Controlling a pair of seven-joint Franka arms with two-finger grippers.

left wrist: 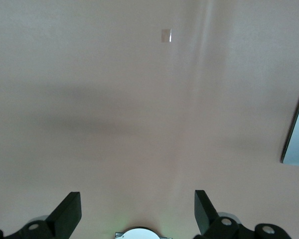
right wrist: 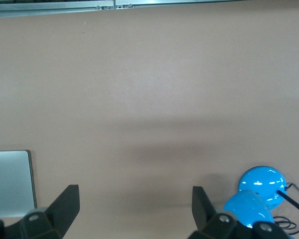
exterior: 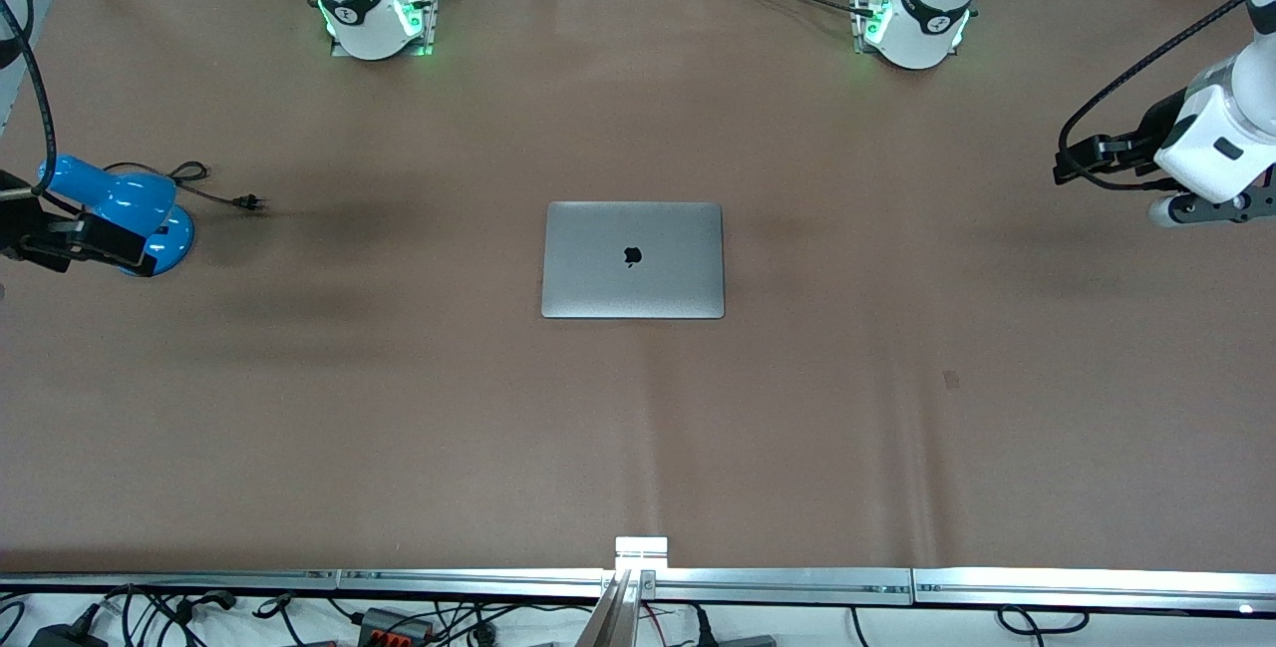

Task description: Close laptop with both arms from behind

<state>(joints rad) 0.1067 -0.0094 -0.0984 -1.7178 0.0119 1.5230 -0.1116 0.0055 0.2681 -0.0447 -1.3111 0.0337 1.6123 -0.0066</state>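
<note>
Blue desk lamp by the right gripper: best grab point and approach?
Grip the blue desk lamp by its narrow neck between shade and round base, coming from above with the right gripper open; the glossy, rounded shade and base would likely slip.

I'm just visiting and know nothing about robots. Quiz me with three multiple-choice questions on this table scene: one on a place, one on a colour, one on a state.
1. Where does the laptop lie?
A. mid-table
B. at the right arm's end
C. on the lamp

2. What colour is the lamp?
A. red
B. blue
C. green

3. How is the laptop?
A. wide open
B. half open
C. shut flat

Answers:
1 A: it lies midway between the two ends.
2 B: its shade and base are bright blue.
3 C: only the lid with its logo shows.

Both the left gripper and right gripper hang open at the ends.
</note>
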